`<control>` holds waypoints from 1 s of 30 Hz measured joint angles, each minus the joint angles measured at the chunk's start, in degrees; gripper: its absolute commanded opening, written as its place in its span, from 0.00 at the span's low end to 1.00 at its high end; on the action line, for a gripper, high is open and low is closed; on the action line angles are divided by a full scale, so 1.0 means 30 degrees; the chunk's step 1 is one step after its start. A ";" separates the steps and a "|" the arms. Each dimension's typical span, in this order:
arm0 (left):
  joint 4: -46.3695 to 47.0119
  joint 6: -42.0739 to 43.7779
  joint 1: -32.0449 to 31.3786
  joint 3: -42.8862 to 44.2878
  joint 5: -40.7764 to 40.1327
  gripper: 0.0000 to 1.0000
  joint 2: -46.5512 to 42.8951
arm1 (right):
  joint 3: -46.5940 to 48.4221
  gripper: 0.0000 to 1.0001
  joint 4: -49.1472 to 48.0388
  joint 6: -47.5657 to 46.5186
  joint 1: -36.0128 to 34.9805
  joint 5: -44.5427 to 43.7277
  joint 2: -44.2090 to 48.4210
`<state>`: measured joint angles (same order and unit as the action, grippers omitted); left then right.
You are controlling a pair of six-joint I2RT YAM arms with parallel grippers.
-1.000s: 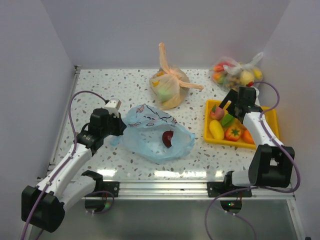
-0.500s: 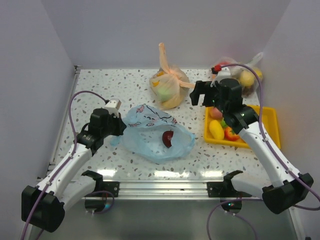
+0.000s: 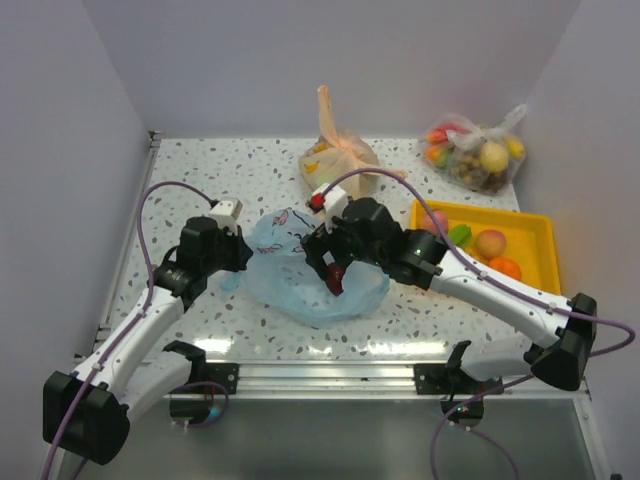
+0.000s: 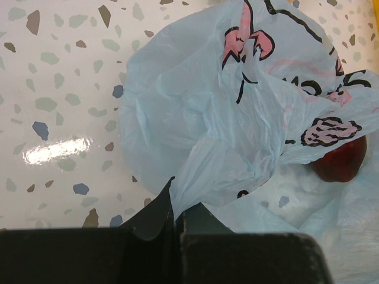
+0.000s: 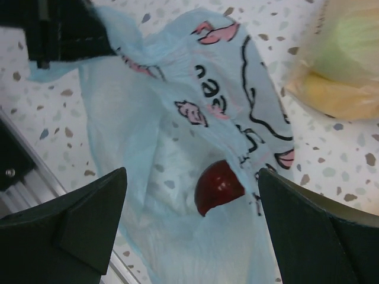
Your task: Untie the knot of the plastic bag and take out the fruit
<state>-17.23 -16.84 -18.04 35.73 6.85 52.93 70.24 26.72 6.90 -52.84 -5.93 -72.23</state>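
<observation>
The light blue plastic bag (image 3: 290, 262) lies flat and open mid-table; no knot shows. One fruit, a dark red apple (image 3: 337, 280), sits in its mouth. My left gripper (image 3: 238, 255) is shut on the bag's left edge, and the left wrist view shows the plastic (image 4: 237, 106) pinched in my gripper (image 4: 176, 213) with the apple (image 4: 340, 163) at the right. My right gripper (image 3: 328, 262) is open above the apple. In the right wrist view the apple (image 5: 219, 186) lies between my wide-apart fingers (image 5: 192, 219) on the bag (image 5: 195, 106).
A yellow tray (image 3: 532, 232) at the right holds several fruit pieces. An orange tied bag (image 3: 340, 168) stands behind the blue bag, and a clear bag of fruit (image 3: 478, 155) lies at the back right. Walls enclose the left, back and right.
My right arm has swung from over the yellow tray leftwards and now hovers open over the apple in the blue bag. My left arm has not moved.
</observation>
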 measured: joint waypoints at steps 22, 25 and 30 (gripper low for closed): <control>0.0000 0.0000 0.0000 0.0000 -0.0007 0.00 -0.0015 | 0.0612 0.85 0.2135 -0.1960 -0.2856 -0.4860 -0.8218; -0.0007 0.0000 0.0000 0.0000 -0.0007 0.00 -0.0015 | 0.0605 0.87 0.2098 -0.1960 -0.2739 -0.5814 -0.8983; -0.0007 0.0000 0.0000 0.0000 0.0000 0.00 -0.0015 | 0.0415 0.89 0.2142 -0.1923 -0.2484 -0.6521 -1.0331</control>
<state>-17.26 -16.84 -18.04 35.73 6.85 52.88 71.48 33.15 1.13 -60.29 -25.50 -103.22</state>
